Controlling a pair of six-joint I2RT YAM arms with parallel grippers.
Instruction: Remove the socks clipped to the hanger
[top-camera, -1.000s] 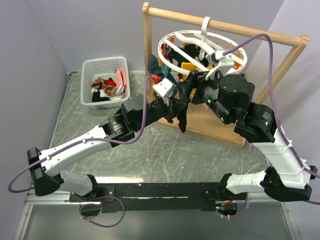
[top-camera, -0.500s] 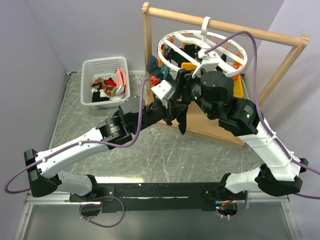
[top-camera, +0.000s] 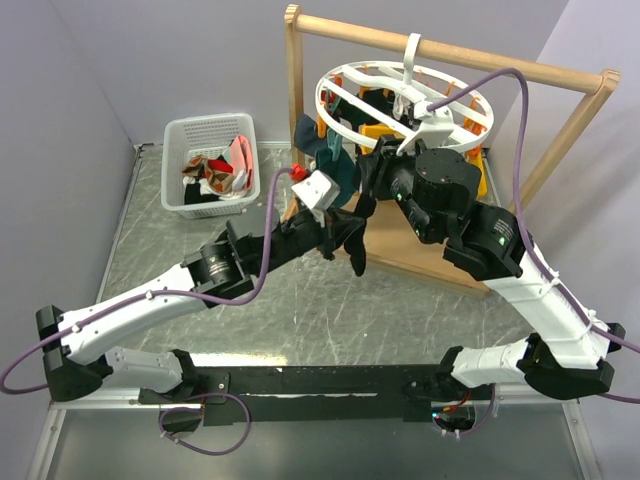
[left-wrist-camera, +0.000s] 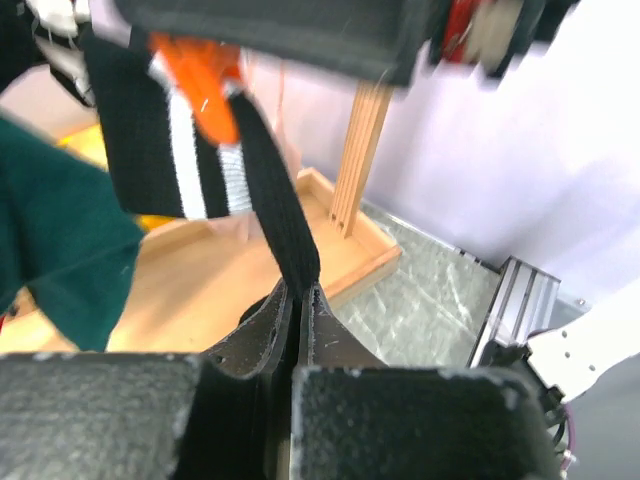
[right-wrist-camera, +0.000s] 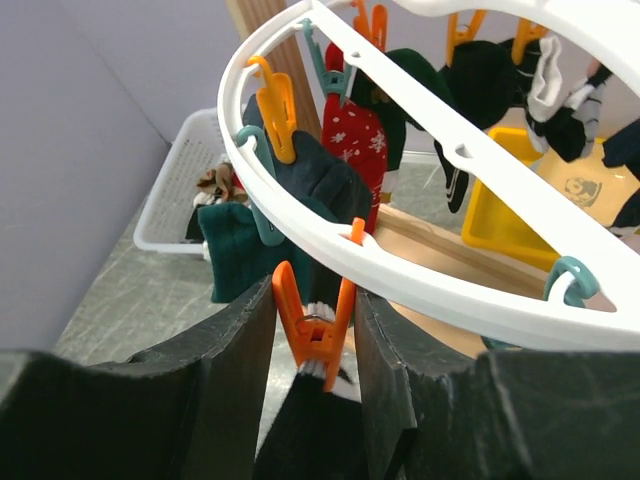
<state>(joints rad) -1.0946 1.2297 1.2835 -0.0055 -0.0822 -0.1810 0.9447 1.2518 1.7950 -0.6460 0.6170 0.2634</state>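
Our left claw (left-wrist-camera: 297, 300) is pinched tight on a black sock (left-wrist-camera: 283, 215). Our right claw (right-wrist-camera: 315, 305) squeezes the orange clip (right-wrist-camera: 312, 328) holding that sock, under the white hanger (right-wrist-camera: 430, 290) rim, lower middle of the right wrist view.

The left arm (top-camera: 130, 310) and right arm (top-camera: 552, 310) have white links and round black joints. A purple cable (top-camera: 266, 230) runs along each. Their fingers (right-wrist-camera: 200, 400) are matte black and grainy.
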